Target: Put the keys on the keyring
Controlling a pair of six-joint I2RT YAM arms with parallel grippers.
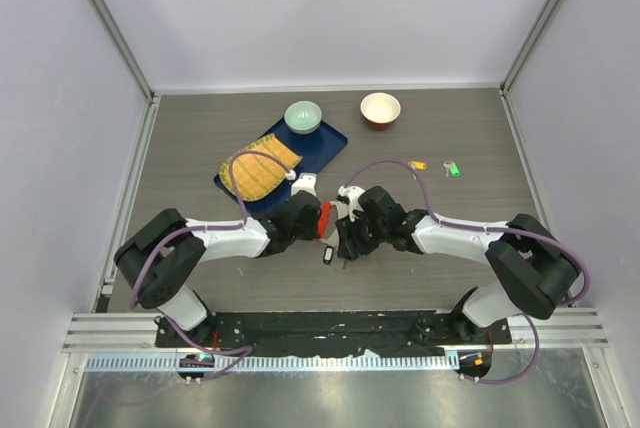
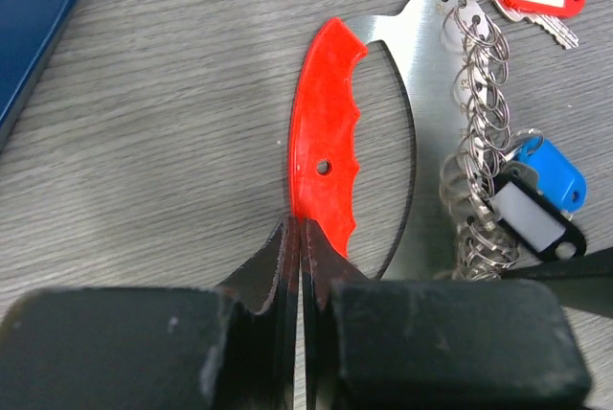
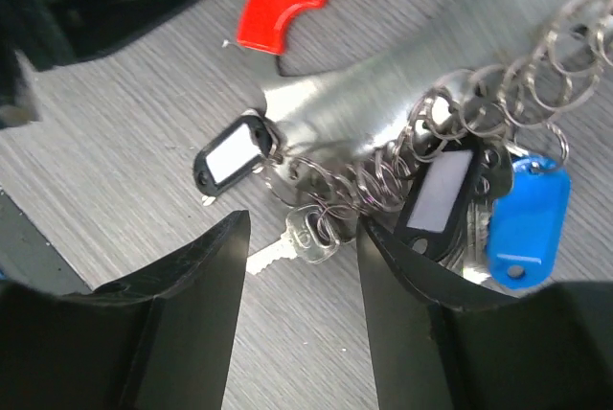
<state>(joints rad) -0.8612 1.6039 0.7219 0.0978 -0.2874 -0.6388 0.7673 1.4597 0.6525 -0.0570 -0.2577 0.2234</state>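
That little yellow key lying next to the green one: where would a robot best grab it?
Probably by its plastic head, jaws coming straight down from above. The yellow key lies flat on the table, so no side approach gets under it, and the head is its bulkiest part. The green key lies apart, leaving room.
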